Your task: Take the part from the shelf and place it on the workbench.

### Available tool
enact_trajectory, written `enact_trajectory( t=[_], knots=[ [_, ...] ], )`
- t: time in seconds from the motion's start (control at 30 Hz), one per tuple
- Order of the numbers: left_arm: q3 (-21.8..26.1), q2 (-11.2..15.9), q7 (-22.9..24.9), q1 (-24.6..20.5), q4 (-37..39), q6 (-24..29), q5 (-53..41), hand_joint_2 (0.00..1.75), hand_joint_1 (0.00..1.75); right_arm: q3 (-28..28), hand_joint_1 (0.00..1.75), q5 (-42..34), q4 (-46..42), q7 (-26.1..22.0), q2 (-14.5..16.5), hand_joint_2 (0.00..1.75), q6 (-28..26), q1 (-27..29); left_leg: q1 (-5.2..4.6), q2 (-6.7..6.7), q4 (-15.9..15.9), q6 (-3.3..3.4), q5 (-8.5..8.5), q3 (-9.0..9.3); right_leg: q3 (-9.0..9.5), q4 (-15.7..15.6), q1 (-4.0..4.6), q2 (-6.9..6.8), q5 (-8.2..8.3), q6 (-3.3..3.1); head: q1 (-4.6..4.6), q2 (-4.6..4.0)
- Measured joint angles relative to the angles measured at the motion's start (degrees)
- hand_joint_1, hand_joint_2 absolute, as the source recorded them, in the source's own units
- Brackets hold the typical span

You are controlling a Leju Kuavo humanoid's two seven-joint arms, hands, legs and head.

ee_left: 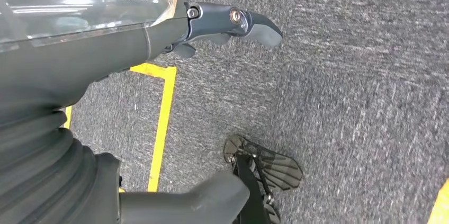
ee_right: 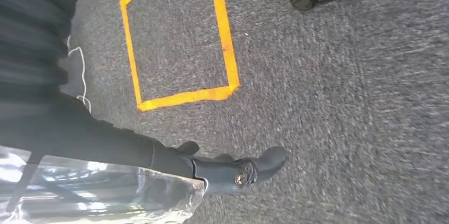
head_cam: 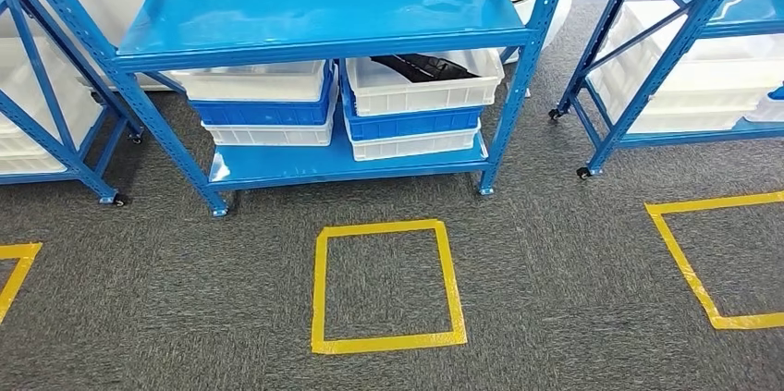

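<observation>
A black part (head_cam: 423, 66) lies in the top white bin (head_cam: 421, 95) on the right side of the blue shelf's (head_cam: 324, 17) lower level, partly hidden under the upper board. My left hand (ee_left: 212, 25) hangs over the grey carpet, fingers stretched out and thumb apart, holding nothing. In the right wrist view my right hand (ee_right: 233, 172) hangs the same way above the carpet, with nothing in it. Both hands are far from the shelf.
White and blue bins (head_cam: 268, 109) are stacked on the shelf's lower level. More blue shelves with white bins stand at the left (head_cam: 37, 114) and right (head_cam: 684, 67). A yellow tape square (head_cam: 386, 285) marks the carpet in front of the shelf, another (head_cam: 712, 262) to the right.
</observation>
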Motion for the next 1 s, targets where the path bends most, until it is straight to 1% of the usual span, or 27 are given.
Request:
enact_trajectory(
  t=[0.03,0.07,0.1,0.13,0.17,0.2,0.23,0.27,0.3,0.33,0.37,0.4,0.43,0.47,0.5,0.57,0.6,0.63,0.73,0.97,1.0],
  knots=[
    [-1.37,0.25,0.24,0.37,-0.16,-0.3,0.98,1.31,0.0,0.84,0.0,-0.91,-0.09,0.04,-0.16,0.44,0.64,0.14,0.19,0.05,1.76,-0.41,-1.28,-0.68,0.16,-0.08,-0.21,-0.03,0.13,-0.29,-0.13,0.0],
    [-2.65,0.49,0.47,0.76,-0.27,-0.57,1.87,0.87,0.0,1.63,0.0,-1.74,-0.22,0.08,-0.29,0.0,1.22,0.22,0.42,0.1,4.27,-0.83,-2.94,-1.71,0.27,-0.11,-0.29,-0.07,0.21,-0.5,-0.25,0.0],
    [-3.99,0.66,0.72,1.28,-0.3,-0.87,2.8,0.44,0.0,2.46,0.0,-2.61,-0.45,0.1,-0.46,0.0,1.81,0.26,0.66,0.15,8.13,-1.23,-5.06,-3.45,0.23,-0.1,-0.28,-0.1,0.24,-0.64,-0.38,0.0],
    [-5.24,0.8,0.97,1.85,-0.32,-1.13,3.67,0.0,0.0,3.22,0.0,-3.39,-0.78,0.11,-0.63,0.0,2.37,0.28,0.9,0.16,11.86,-1.55,-6.7,-5.2,0.19,-0.09,-0.26,-0.11,0.25,-0.67,-0.4,0.0],
    [-6.42,0.95,1.2,2.48,-0.33,-1.39,4.5,0.0,0.0,3.94,0.0,-4.17,-1.16,0.15,-0.8,0.44,2.9,0.27,1.12,0.18,14.54,-1.78,-7.52,-6.51,0.16,-0.08,-0.25,-0.11,0.24,-0.67,-0.4,0.0],
    [-7.67,1.1,1.45,3.19,-0.29,-1.66,5.4,0.0,0.0,4.71,0.0,-5.02,-1.68,0.19,-0.99,0.87,3.5,0.24,1.33,0.21,15.77,-1.96,-7.46,-7.15,0.16,-0.07,-0.25,-0.1,0.23,-0.67,-0.42,0.0],
    [-8.78,1.25,1.66,3.84,-0.22,-1.91,6.2,0.0,0.0,5.39,0.0,-5.77,-2.25,0.24,-1.14,1.31,4.04,0.18,1.5,0.24,14.38,-2.01,-6.2,-6.54,0.22,-0.07,-0.27,-0.07,0.22,-0.65,-0.43,0.0],
    [-9.91,1.44,1.86,4.48,-0.12,-2.15,6.99,0.0,0.0,6.09,0.0,-6.53,-2.84,0.28,-1.26,1.75,4.59,0.07,1.65,0.27,11.08,-1.98,-4.26,-4.98,0.3,-0.07,-0.29,-0.04,0.18,-0.6,-0.43,0.0],
    [-11.13,1.64,2.07,5.07,0.01,-2.4,7.8,0.0,0.0,6.85,0.0,-7.29,-3.49,0.31,-1.38,1.75,5.12,-0.08,1.75,0.31,6.73,-1.85,-2.3,-2.88,0.39,-0.08,-0.3,-0.01,0.15,-0.54,-0.43,0.0],
    [-12.33,1.83,2.27,5.57,0.12,-2.67,8.59,0.0,0.0,7.6,0.0,-8.03,-4.11,0.35,-1.5,1.75,5.63,-0.24,1.7,0.35,3.07,-1.68,-0.87,-1.11,0.44,-0.09,-0.14,0.0,0.07,-0.37,-0.42,0.0],
    [-13.55,2.02,2.45,6.01,0.2,-2.91,9.38,0.0,0.0,8.35,0.0,-8.78,-4.68,0.39,-1.64,1.75,6.15,-0.38,1.57,0.34,0.5,-1.4,-0.03,0.1,0.41,-0.1,-0.05,-0.02,-0.01,-0.11,-0.39,0.0],
    [-14.87,2.2,2.66,6.45,0.25,-3.19,10.25,0.0,0.0,9.14,0.0,-9.61,-5.23,0.45,-1.78,1.75,6.7,-0.48,1.36,0.32,-0.62,-1.07,0.15,0.58,0.31,-0.13,0.03,-0.05,-0.08,0.2,-0.36,0.0],
    [-16.19,2.41,2.89,6.9,0.28,-3.46,11.16,0.0,0.0,9.93,0.0,-10.46,-5.69,0.52,-1.93,1.75,7.29,-0.51,1.11,0.27,-0.59,-0.7,0.07,0.54,0.22,-0.23,0.09,-0.09,-0.12,0.62,-0.34,0.0],
    [-17.58,2.65,3.11,7.36,0.29,-3.74,12.1,0.44,0.0,10.75,0.0,-11.35,-6.1,0.57,-2.09,1.75,7.91,-0.46,1.0,0.23,-0.8,-0.2,0.18,0.67,0.21,-0.34,0.04,-0.11,-0.14,1.04,-0.33,0.0],
    [-19.13,2.9,3.37,7.77,0.28,-4.05,13.1,0.87,0.0,11.65,0.0,-12.32,-6.42,0.63,-2.3,1.75,8.59,-0.31,0.87,0.23,-1.11,0.12,0.33,0.88,0.22,-0.27,0.05,-0.13,-0.23,1.35,-0.29,0.0],
    [-22.03,3.39,3.79,8.25,0.17,-4.63,14.98,1.75,0.0,13.32,0.0,-14.1,-6.78,0.74,-2.79,1.75,9.83,0.24,0.62,0.09,-1.65,0.18,0.6,1.3,0.4,-0.62,0.27,-0.12,-0.13,1.37,-0.18,0.0],
    [-23.44,3.59,4.01,8.39,0.08,-4.92,15.9,1.75,0.0,14.13,0.0,-14.98,-6.9,0.8,-3.06,1.75,10.45,0.59,0.4,0.02,-1.7,0.01,0.59,1.37,0.45,-0.73,0.32,-0.1,-0.07,1.24,-0.17,0.0],
    [-24.79,3.84,4.21,8.53,-0.03,-5.19,16.8,1.75,0.0,14.9,0.0,-15.81,-7.03,0.86,-3.26,1.31,11.02,0.91,0.21,-0.05,-1.66,-0.05,0.53,1.39,0.51,-1.02,0.36,-0.09,0.09,1.15,-0.18,0.0],
    [-29.2,4.57,4.93,9.12,-0.45,-6.07,19.64,1.75,0.0,17.45,0.0,-18.47,-7.49,0.94,-3.84,0.0,12.85,1.89,-0.17,-0.02,-1.62,0.3,0.49,1.34,0.53,-1.12,0.17,-0.05,0.22,1.37,-0.27,0.0],
    [-39.32,6.15,6.62,10.62,-2.0,-8.2,26.29,1.75,0.0,23.46,0.0,-24.84,-8.38,1.08,-5.22,0.0,17.26,4.15,-0.32,-0.03,-1.6,0.64,0.37,1.3,0.66,-1.52,0.04,-0.05,0.34,1.56,-0.26,0.01],
    [-40.07,6.28,6.73,10.73,-2.14,-8.34,26.77,1.75,0.0,23.9,0.0,-25.29,-8.45,1.09,-5.31,0.0,17.57,4.31,-0.33,-0.03,-1.6,0.66,0.36,1.31,0.66,-1.52,0.04,-0.05,0.34,1.57,-0.26,0.01]
  ],
)
